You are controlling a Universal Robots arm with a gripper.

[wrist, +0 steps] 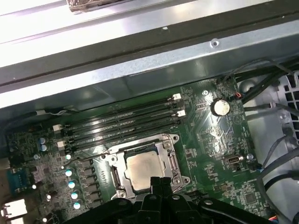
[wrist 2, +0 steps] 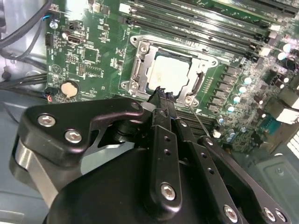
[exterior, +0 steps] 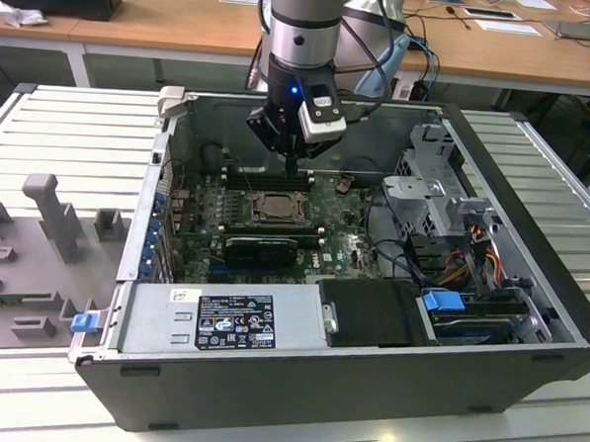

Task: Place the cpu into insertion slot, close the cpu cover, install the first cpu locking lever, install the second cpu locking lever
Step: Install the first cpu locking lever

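Note:
The cpu [wrist 2: 170,72] lies flat in the insertion slot [exterior: 248,211] on the green motherboard, its pale metal top showing through the window of the cpu cover [wrist 2: 140,65]. The cover lies down over the chip, also seen in the first wrist view as a frame [wrist: 171,157] around the cpu [wrist: 141,170]. My gripper [wrist 2: 162,95] hangs above the socket with its fingers together and nothing between them. A thin wire locking lever [wrist 2: 200,125] runs out from the socket corner beside the fingers. Another lever [wrist: 86,159] runs along the near side.
Long black memory slots [wrist: 121,123] lie beside the socket. A black card [exterior: 262,249] sits in front of it, then the power supply [exterior: 221,316]. Drive cage and cables [exterior: 445,199] fill the case toward the exterior view's right. A coin battery [wrist 2: 70,88] sits on the board.

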